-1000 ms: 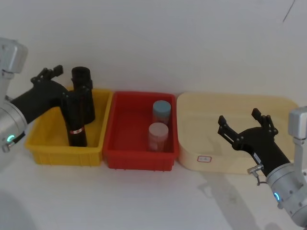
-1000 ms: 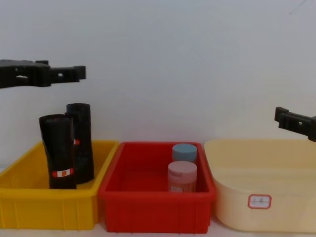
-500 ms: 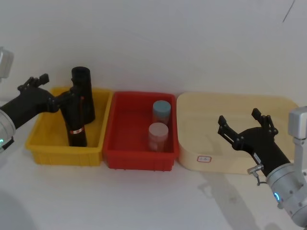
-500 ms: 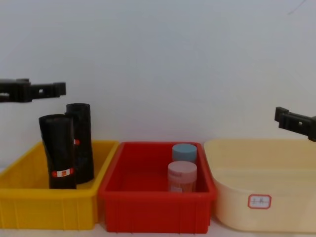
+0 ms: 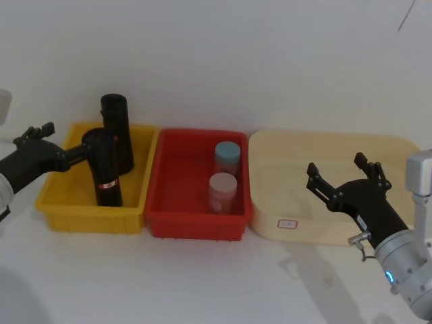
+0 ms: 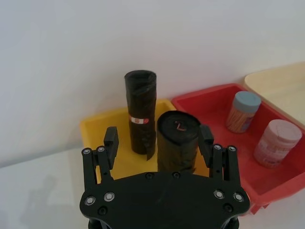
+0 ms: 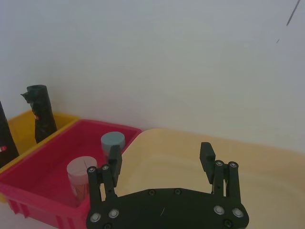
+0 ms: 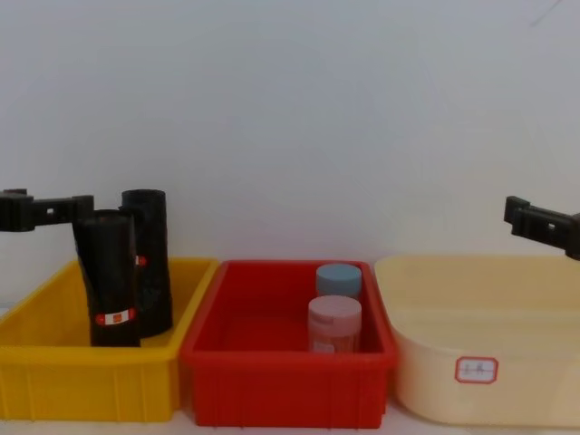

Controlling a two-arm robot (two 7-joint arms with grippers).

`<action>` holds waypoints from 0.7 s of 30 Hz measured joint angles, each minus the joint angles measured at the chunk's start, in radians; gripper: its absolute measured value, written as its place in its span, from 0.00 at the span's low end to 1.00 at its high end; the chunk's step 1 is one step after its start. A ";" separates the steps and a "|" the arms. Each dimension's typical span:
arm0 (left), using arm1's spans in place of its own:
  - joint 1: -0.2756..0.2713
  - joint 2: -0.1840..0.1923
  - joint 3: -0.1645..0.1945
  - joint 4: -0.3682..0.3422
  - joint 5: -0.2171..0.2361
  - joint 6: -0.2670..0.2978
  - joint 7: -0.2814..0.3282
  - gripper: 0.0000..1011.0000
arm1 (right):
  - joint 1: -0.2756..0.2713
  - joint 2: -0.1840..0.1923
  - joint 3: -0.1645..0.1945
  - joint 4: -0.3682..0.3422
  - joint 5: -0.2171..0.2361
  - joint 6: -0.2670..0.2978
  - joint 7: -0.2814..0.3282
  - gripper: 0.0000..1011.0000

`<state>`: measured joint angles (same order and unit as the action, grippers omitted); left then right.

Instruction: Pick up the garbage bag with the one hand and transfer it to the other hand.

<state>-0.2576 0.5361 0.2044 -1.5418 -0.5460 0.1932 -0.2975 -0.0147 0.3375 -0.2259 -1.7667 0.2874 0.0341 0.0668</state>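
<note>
The right gripper [image 5: 336,166] hangs with its two fingers spread wide over the front part of the cream basin [image 5: 270,226], holding nothing. The left gripper [image 5: 65,140] is also spread and empty, at the left side of the yellow tray [image 5: 88,219]; its fingers are level with the top of the garbage bag [image 5: 104,169], which stands upright in this tray. Just behind it stands a second black roll [image 5: 115,111].

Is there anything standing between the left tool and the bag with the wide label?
Nothing visible. The open left tool faces the top of the bag directly, above the wall of the yellow bin. The other roll stands behind the bag. The right tool hovers over the beige tub.
</note>
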 joint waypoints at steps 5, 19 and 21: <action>-0.007 -0.006 0.000 0.023 0.001 -0.002 -0.010 0.99 | 0.000 0.000 0.000 0.000 0.000 0.000 0.000 0.99; -0.067 -0.049 0.038 0.134 0.009 -0.033 -0.063 0.99 | 0.000 0.000 0.000 0.000 0.000 0.000 0.000 0.99; -0.078 -0.056 0.045 0.152 0.014 -0.036 -0.068 0.99 | 0.000 0.000 0.000 0.000 0.000 0.000 0.000 0.99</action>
<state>-0.3355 0.4799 0.2493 -1.3899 -0.5323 0.1573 -0.3659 -0.0146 0.3375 -0.2258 -1.7668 0.2874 0.0340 0.0668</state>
